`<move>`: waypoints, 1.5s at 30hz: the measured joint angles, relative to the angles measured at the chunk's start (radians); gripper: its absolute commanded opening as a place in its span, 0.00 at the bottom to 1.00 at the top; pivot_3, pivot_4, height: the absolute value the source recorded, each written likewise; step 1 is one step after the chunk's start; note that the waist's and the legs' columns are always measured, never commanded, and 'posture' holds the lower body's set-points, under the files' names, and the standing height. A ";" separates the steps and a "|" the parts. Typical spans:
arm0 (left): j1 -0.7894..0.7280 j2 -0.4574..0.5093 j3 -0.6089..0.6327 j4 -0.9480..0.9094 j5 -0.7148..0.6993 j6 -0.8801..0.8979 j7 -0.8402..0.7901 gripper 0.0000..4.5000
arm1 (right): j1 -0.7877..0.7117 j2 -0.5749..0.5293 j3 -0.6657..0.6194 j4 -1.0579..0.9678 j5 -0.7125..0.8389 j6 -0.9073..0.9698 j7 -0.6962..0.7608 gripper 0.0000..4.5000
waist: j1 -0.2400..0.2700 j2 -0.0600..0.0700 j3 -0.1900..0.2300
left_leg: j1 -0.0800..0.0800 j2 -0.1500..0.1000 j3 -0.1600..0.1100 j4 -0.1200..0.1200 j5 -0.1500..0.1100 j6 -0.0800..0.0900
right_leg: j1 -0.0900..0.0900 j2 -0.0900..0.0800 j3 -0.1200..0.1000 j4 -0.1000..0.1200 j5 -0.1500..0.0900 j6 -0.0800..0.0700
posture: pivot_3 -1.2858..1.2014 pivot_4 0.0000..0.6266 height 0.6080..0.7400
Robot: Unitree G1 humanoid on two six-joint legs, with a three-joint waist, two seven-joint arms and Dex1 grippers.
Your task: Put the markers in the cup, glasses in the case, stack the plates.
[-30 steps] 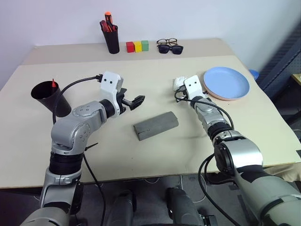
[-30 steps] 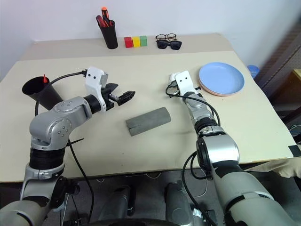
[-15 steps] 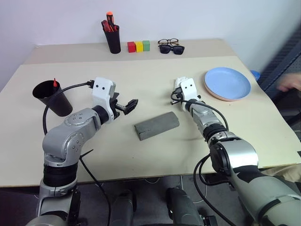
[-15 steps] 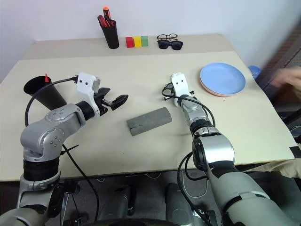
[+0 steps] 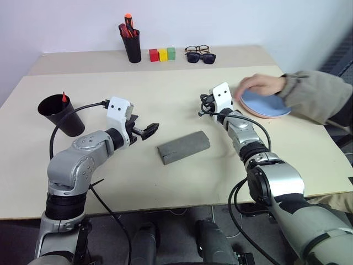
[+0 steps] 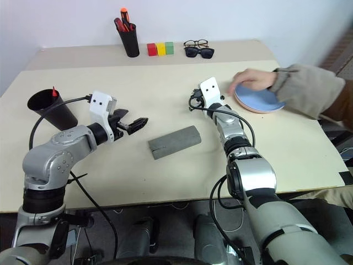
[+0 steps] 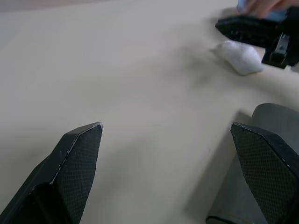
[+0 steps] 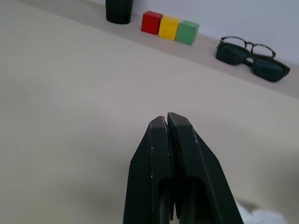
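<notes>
Right now a person's hand point(image 5: 263, 84) moves over the blue plate point(image 5: 271, 105), which sits on top of the pink plate point(image 6: 249, 108) at the right side of the worktop point(image 5: 182, 182); only a thin rim of the pink one peeks out underneath. The right gripper point(image 8: 167, 122) hangs just beside those plates, its jaws pressed together with nothing between them, and a small white crumpled lump point(image 7: 240, 57) lies on the worktop close under it. The left gripper point(image 5: 150, 130) floats above the worktop left of the middle, jaws spread wide and empty, pointing toward the grey case point(image 5: 183, 147). That case lies closed near the centre, set at a slant, just beside the left gripper's tips but apart from them. At the far left stands the wide black cup point(image 5: 57, 114) with one red-tipped marker point(image 5: 63, 97) poking out of it. Along the back edge stand a narrow black pen holder point(image 5: 132, 45) with more markers in it, three coloured blocks point(image 5: 162, 54), and the wire-framed glasses point(image 5: 196, 49) touching a pair of dark sunglasses point(image 5: 200, 57).
</notes>
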 measured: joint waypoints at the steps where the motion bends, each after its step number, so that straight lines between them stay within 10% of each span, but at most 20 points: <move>1: -0.008 -0.002 -0.006 0.006 0.005 -0.007 -0.005 1.00 | 0.001 -0.004 0.000 0.000 0.000 0.002 0.000 0.01 | 0.000 0.000 0.000 | 0.000 0.000 0.000 0.000 0.000 0.000 | 0.000 0.000 0.000 0.000 0.000 0.000 | 0.52 0.24 1.00; 6: -0.036 -0.013 -0.033 0.042 0.017 -0.031 -0.029 1.00 | 0.022 -0.053 -0.001 -0.017 0.008 0.035 0.013 0.18 | 0.000 0.000 0.000 | 0.000 0.000 0.000 -0.001 0.000 0.000 | 0.000 0.000 0.000 0.000 0.000 0.000 | 0.52 0.24 1.00; 13: -0.038 -0.013 -0.041 0.069 0.034 -0.052 -0.058 1.00 | 0.105 -0.111 -0.002 -0.066 0.018 0.088 -0.001 0.93 | -0.003 0.000 0.000 | 0.001 0.000 0.000 -0.002 0.000 0.000 | 0.000 0.000 0.000 0.000 0.000 0.000 | 0.52 0.24 1.00; 22: -0.051 -0.015 -0.054 0.078 0.038 -0.053 -0.074 1.00 | 0.128 -0.088 -0.017 -0.087 0.072 0.201 0.024 0.93 | -0.002 0.000 0.000 | 0.003 0.000 0.000 -0.004 0.000 0.000 | 0.000 0.000 0.001 0.000 0.000 0.000 | 0.52 0.24 1.00; 31: -0.053 -0.005 -0.044 0.063 0.036 -0.040 -0.061 1.00 | 0.123 -0.077 -0.038 -0.069 0.095 0.227 0.013 0.07 | -0.003 0.000 0.000 | 0.003 0.000 0.000 -0.004 0.000 0.000 | 0.000 0.000 0.001 0.000 0.000 0.000 | 0.52 0.24 1.00; 45: 0.020 -0.022 -0.037 -0.007 0.041 -0.130 -0.094 1.00 | -0.066 -0.261 -0.040 -0.065 0.073 0.138 -0.090 0.07 | 0.009 0.000 0.001 | 0.003 0.000 0.001 -0.005 0.000 -0.001 | 0.000 0.000 0.001 -0.002 0.000 -0.001 | 0.52 0.24 1.00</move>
